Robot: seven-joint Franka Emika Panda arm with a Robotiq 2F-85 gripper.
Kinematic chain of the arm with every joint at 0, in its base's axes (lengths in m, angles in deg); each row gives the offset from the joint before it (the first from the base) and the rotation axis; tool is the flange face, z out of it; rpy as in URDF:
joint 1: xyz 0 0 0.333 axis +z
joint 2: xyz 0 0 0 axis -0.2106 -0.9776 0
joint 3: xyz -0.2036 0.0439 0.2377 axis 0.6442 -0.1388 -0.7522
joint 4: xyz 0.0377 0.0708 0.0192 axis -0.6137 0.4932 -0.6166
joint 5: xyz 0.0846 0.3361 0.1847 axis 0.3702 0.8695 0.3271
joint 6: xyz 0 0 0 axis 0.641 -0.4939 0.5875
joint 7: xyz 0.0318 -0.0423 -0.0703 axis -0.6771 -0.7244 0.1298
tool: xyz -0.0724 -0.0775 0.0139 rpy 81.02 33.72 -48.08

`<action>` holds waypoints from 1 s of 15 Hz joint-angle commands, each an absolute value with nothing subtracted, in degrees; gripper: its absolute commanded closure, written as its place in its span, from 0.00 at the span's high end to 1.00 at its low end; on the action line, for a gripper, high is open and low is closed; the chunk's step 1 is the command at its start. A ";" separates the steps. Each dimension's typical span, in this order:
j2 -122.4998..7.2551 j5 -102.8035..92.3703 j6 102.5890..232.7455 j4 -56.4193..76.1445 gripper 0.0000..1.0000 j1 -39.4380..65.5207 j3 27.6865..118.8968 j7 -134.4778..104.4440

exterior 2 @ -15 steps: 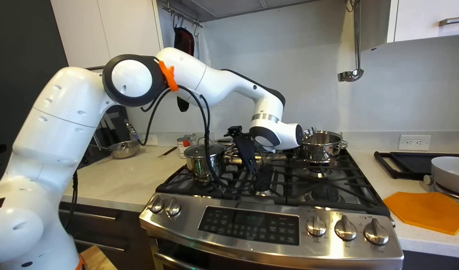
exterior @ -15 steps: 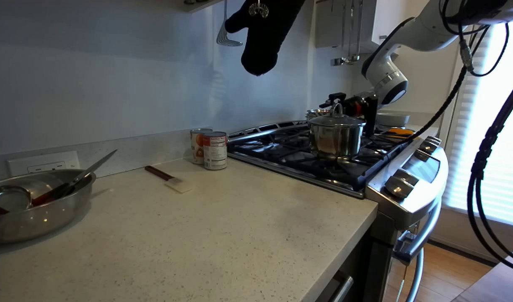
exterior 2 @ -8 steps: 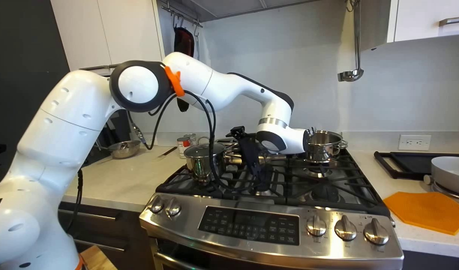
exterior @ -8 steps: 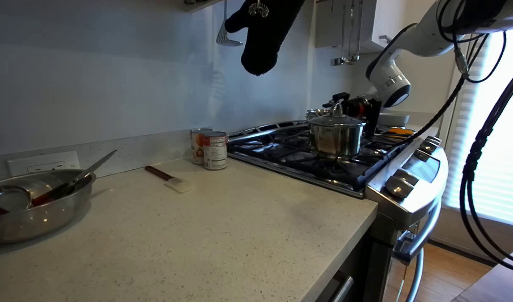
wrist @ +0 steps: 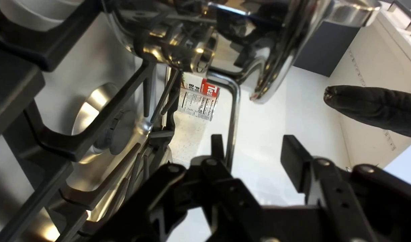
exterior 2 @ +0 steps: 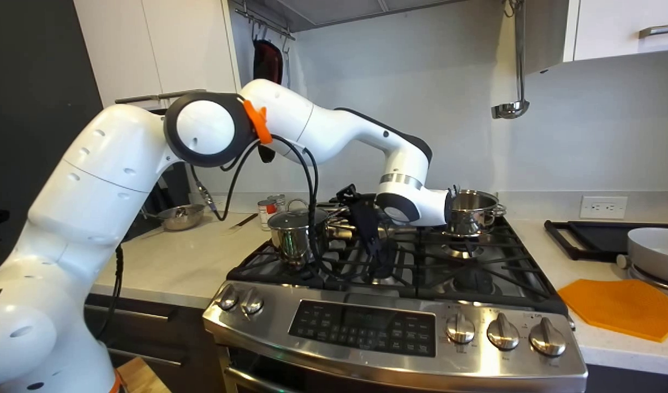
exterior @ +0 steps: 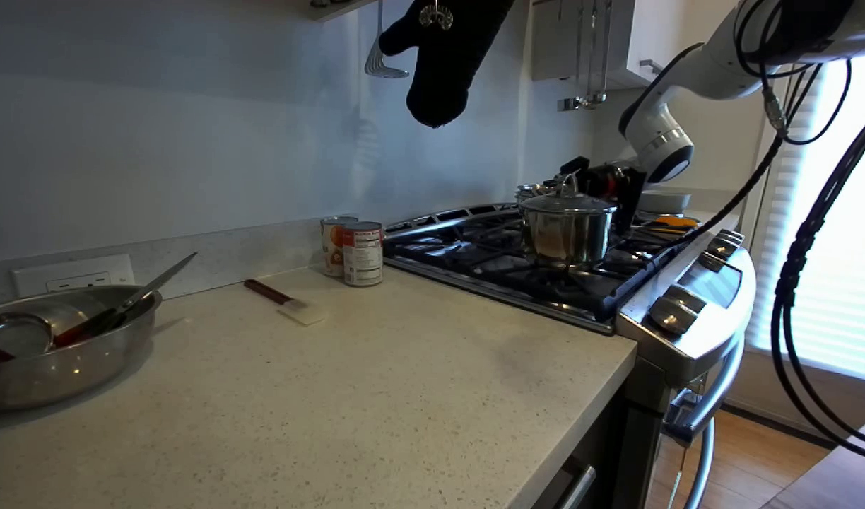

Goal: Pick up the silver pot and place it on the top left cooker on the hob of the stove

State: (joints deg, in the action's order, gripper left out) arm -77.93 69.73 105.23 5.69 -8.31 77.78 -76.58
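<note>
1. The silver pot (exterior 2: 287,245) stands lidded on the hob (exterior: 468,244), at the front left of the stove (exterior 2: 263,325).
2. The gripper (wrist: 254,149) is just beside it, its fingers (wrist: 292,158) closing. In the wrist view the pot's side handle (wrist: 235,114) runs into the gap between them, close along one finger; I cannot tell whether they touch.
3. Only the wrist view shows that handle and the fingertips plainly. In an exterior view the lid (exterior: 568,203) covers part of the gripper; in an exterior view a cable (exterior 2: 311,213) crosses in front of the pot.
4. The pot is upright: in both exterior views its central axis is vertical, the lid's loop uppermost. The wrist view lays it sideways, base toward the left edge. The side handle points toward the gripper.
5. On the counter (exterior: 348,382) left of the hob stands the red-labelled can (exterior: 364,254), a second can (exterior: 333,245) just beside it.
6. In an exterior view alone, a black tray (exterior 2: 601,234) lies right of the stove.
</note>
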 commanded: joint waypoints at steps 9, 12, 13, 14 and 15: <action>-82.21 73.84 102.28 2.77 0.36 -9.49 76.36 -79.51; -82.39 74.52 101.96 2.98 0.29 -9.51 76.39 -78.78; -82.56 74.70 101.82 2.85 0.28 -9.58 76.43 -78.43; -82.64 74.98 101.89 2.83 0.22 -9.65 76.49 -77.93; -82.74 75.28 101.89 2.80 0.22 -9.71 76.50 -77.50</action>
